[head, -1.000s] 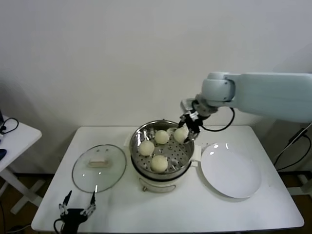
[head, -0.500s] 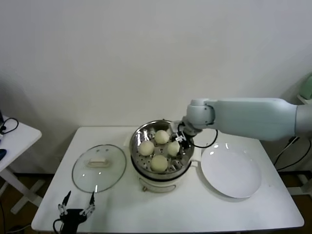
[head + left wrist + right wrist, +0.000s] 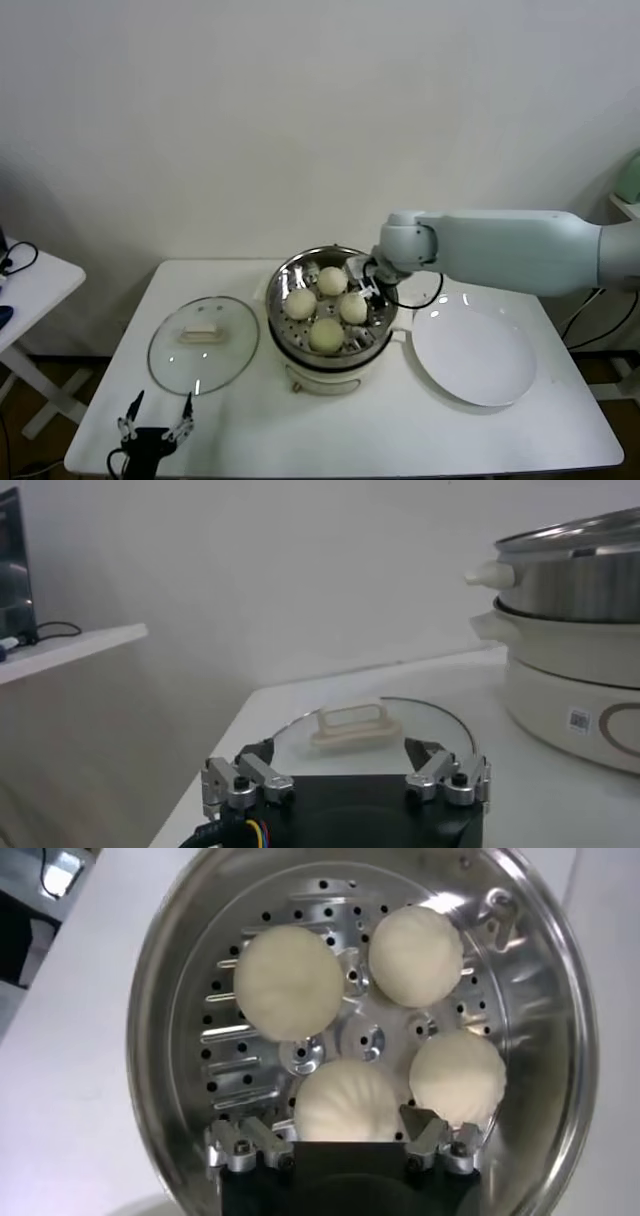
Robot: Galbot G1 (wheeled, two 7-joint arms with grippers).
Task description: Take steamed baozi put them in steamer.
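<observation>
The white bench [image 3: 500, 430] stands against a plain pale wall, with a smaller white side table [image 3: 30, 275] off its left end. Near the middle of the bench sits the steamer [image 3: 283, 290], a round shiny steel basket with a perforated bottom on a cream-white pot base, its open mouth facing straight up. A flat white plate [image 3: 475, 355] lies just beside it toward the right edge, and a round glass lid [image 3: 203, 343] lies flat toward the left edge.

Four steamed baozi [image 3: 326, 333] rest inside the basket, smooth, round and cream-white, set in a rough diamond; being round, they show no long axis.

The right pincer [image 3: 366, 285] hangs over the far-right rim of the steamer, fingers [image 3: 426, 1125] apart, either side of the nearest bun [image 3: 350, 1103] without clamping it. The left pincer [image 3: 157, 425] waits at the front-left corner of the bench, fingers spread, holding nothing.
</observation>
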